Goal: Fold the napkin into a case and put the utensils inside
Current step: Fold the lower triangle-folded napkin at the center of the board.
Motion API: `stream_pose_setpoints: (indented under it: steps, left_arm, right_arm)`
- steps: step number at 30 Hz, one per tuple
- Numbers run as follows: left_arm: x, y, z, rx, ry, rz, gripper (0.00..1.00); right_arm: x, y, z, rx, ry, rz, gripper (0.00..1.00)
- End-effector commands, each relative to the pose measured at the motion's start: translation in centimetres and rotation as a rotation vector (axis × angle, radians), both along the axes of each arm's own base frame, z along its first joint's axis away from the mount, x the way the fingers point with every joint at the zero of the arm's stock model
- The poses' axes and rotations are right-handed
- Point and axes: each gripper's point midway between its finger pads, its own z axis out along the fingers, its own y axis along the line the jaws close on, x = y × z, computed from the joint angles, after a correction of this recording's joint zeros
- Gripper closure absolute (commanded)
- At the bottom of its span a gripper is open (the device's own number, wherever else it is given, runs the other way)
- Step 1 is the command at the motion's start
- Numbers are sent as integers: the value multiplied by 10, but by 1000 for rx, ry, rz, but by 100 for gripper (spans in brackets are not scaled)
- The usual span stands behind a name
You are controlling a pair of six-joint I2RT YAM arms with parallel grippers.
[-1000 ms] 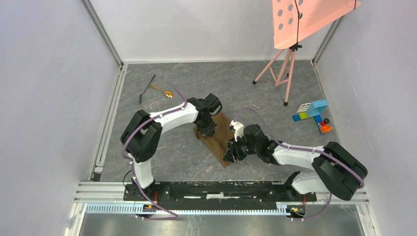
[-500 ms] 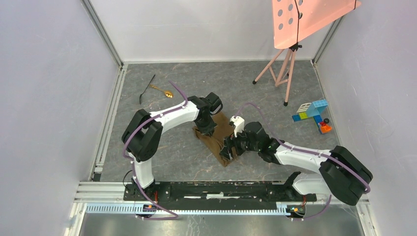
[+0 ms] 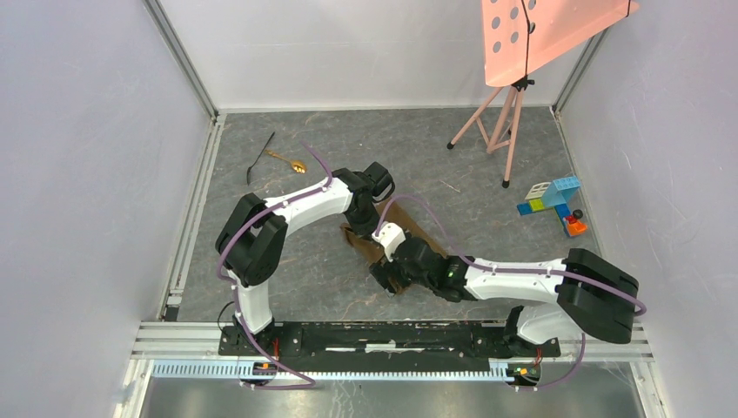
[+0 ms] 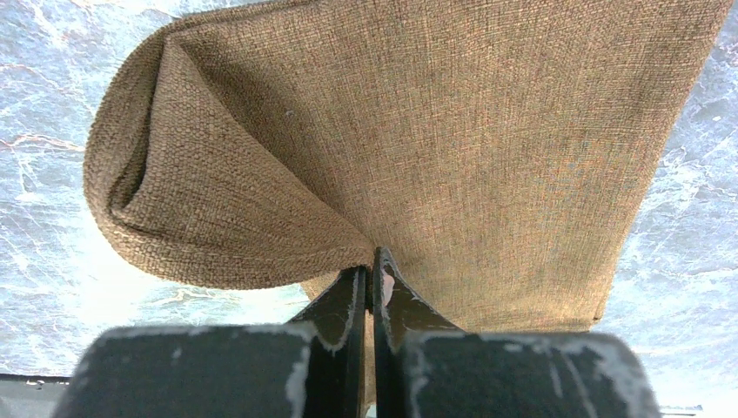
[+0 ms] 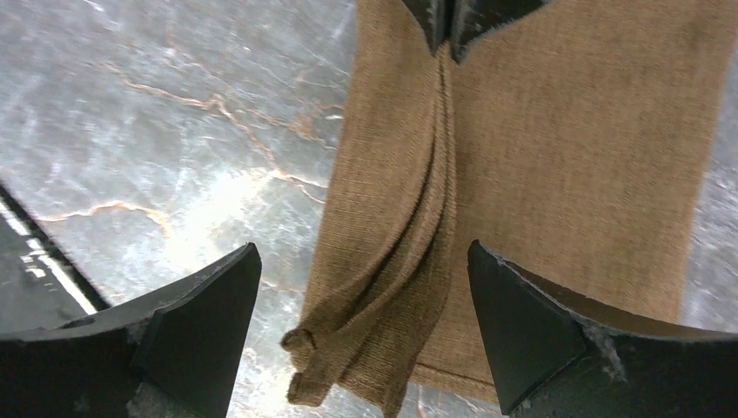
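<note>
The left gripper [image 4: 372, 261] pinches a fold of the folded brown napkin [image 4: 487, 131] at the middle of the table [image 3: 487, 148], the right gripper [image 5: 361, 252] hangs jaws wide over its bunched near end, gripping nothing, and the gold spoon [image 3: 296, 165] and black utensil [image 3: 260, 157] lie far left.

Folded brown napkin [image 4: 487, 131]; utensils [image 3: 297, 165] well apart

You have no readable text, label or number in these views. The toy blocks [image 3: 552, 202], well right of the napkin [image 4: 487, 131], may carry marks, but are too small to tell.
</note>
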Motion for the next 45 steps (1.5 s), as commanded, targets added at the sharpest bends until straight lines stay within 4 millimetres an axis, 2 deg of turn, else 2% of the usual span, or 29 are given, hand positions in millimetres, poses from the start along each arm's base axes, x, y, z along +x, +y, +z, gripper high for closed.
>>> stream_pose_setpoints:
  steps: [1, 4, 11, 13, 14, 15, 20, 22, 24, 27, 29, 33, 34, 36, 39, 41, 45]
  left_arm:
    - [9, 2, 3, 32, -36, -39, 98]
    - [9, 1, 3, 31, -35, -40, 98]
    - [10, 1, 3, 34, -39, -44, 98]
    - [12, 0, 5, 35, -47, -47, 98]
    - [13, 0, 6, 35, -52, -51, 98]
    - [14, -1, 7, 32, -53, -58, 97]
    - [21, -6, 16, 19, -83, -122, 82]
    - [24, -7, 23, 17, -102, -158, 69]
    - [26, -7, 31, 1, -127, -183, 50]
    - [27, -12, 46, -79, -173, -231, 34]
    - [26, -11, 61, -119, -209, -259, 28]
    - [22, 19, 80, -159, -268, -238, 24]
    - [21, 32, 79, -164, -282, -213, 24]
    - [18, 54, 75, -219, -287, -167, 32]
    - [12, 74, 59, -326, -263, -114, 58]
    - [12, 77, 53, -368, -247, -107, 70]
    - [15, 67, 40, -413, -211, -128, 83]
  right_arm:
    - [24, -18, 7, -129, -151, -123, 8]
    - [23, -20, 8, -141, -166, -128, 17]
    - [26, -24, 14, -141, -190, -173, 60]
    - [27, -24, 16, -127, -189, -188, 80]
    - [27, -24, 16, -125, -183, -196, 95]
    - [27, -26, 14, -122, -175, -209, 100]
    - [23, -31, 0, -64, -96, -228, 100]
    - [23, -33, -5, -19, -54, -236, 100]
    - [23, -35, -9, 19, -17, -240, 100]
    - [25, -39, -12, 62, 19, -246, 100]
    - [26, -42, -13, 77, 33, -245, 100]
    - [27, -42, -11, 125, 57, -234, 100]
    - [27, -42, -11, 131, 61, -233, 100]
    - [28, -42, -11, 138, 65, -234, 100]
    - [29, -40, -9, 146, 67, -229, 100]
    - [30, -40, -8, 147, 67, -231, 100]
    - [34, -39, -7, 143, 67, -231, 100]
